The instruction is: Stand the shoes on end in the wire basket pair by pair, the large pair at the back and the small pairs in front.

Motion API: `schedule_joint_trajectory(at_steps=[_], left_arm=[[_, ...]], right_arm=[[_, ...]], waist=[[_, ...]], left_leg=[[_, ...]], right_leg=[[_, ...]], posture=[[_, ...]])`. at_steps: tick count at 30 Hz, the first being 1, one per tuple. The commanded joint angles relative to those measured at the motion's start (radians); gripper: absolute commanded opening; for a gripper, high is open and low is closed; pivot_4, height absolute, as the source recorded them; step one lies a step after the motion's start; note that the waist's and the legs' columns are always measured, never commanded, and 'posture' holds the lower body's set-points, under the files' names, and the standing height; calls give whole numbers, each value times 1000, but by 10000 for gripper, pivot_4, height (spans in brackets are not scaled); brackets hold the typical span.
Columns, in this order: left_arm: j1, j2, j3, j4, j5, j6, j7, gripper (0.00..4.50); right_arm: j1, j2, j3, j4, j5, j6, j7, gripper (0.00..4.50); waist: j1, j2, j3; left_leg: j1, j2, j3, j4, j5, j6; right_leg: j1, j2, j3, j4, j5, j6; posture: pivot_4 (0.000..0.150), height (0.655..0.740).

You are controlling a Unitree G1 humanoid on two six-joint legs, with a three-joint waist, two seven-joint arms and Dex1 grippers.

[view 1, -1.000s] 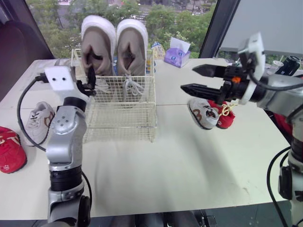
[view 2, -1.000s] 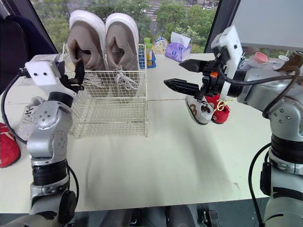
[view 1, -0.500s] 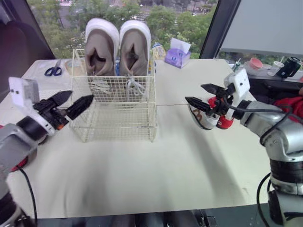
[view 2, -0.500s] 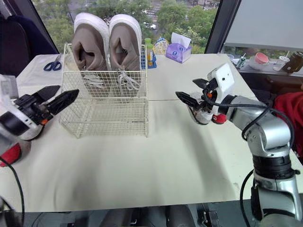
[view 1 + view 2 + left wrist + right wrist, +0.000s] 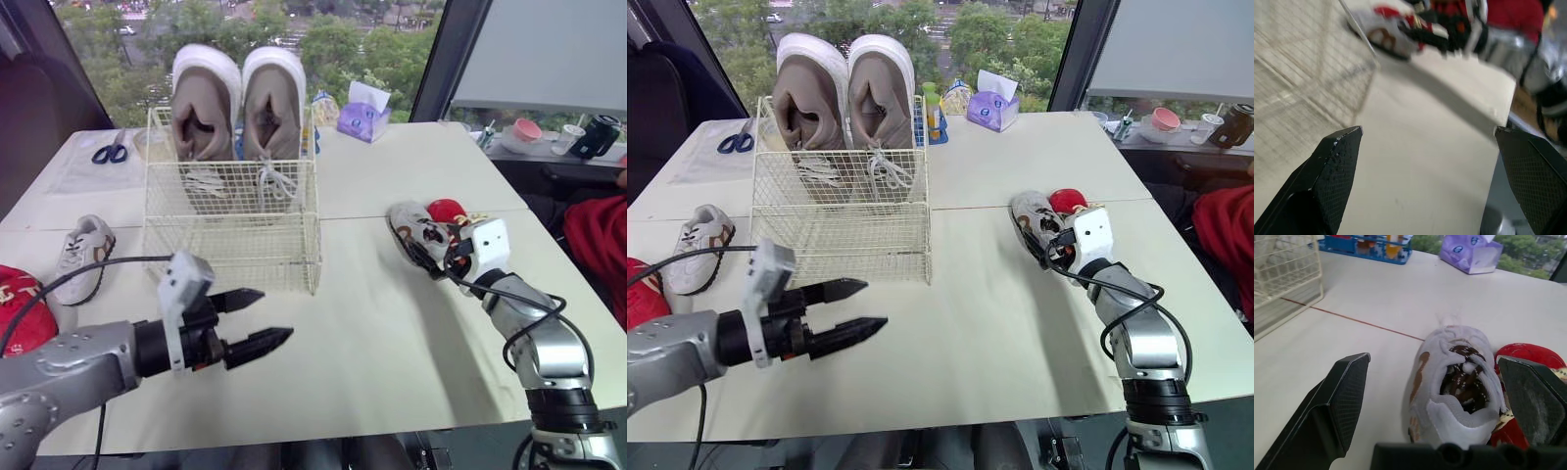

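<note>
Inventory, head cam, as I read it from the desk:

- Wire basket (image 5: 235,220), upper left of centre – large pair (image 5: 240,103) stands on end at its back; front section looks bare.
- White-brown small shoe (image 5: 1454,377), centre right on the table (image 5: 392,333), lying flat, touching the red small shoe (image 5: 446,211) just behind it.
- Second white-brown shoe (image 5: 83,250), centre left, w/ another red shoe (image 5: 20,313) at the left edge.
- Right gripper (image 5: 1434,360) – fingers spread wide, one each side of the white-brown shoe's heel end, not yet touching.
- Left gripper (image 5: 276,314) – fingers apart, nothing held, low over bare table in front of the basket, lower left of centre.

Step in hand, my judgement: R arm's pick of the white-brown shoe. To do it well I'd ease fwd until the pads bracket the collar, then squeeze across the sides. The far finger must slip between the two shoes or the red one gets dragged along. Lift clear before tipping it on end, then into the front section. Its mate should go in next, so the pair stays together.
</note>
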Motion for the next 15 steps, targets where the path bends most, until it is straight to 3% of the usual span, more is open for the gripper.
schedule_joint_trajectory(at_steps=[1,8,11,15], left_arm=[[-2,9,-42,-12,87,-57,-58,44456],[-32,3,-91,22,167,-99,-96,44456],[-42,0,-102,30,189,-109,-99,45000],[-43,1,-102,34,214,-116,-105,45000]], right_arm=[[-38,7,-30,73,-1,-44,19,45000],[-97,19,-14,251,-6,-90,70,45000],[-114,35,11,302,-29,-107,74,35819],[-121,51,40,333,-67,-112,71,16155]], waist=[[0,0,0],[-2,1,0],[-6,0,0],[-16,0,0]], left_leg=[[0,0,0,0,0,0],[0,1,0,0,0,0],[2,1,0,0,0,0],[12,2,0,-3,0,1]], right_leg=[[0,1,0,0,0,0],[0,1,0,-1,0,0],[2,1,0,-1,0,0],[12,1,0,-4,0,0]], posture=[[1500,7400],[1500,7400],[1500,7400],[1500,7400]])
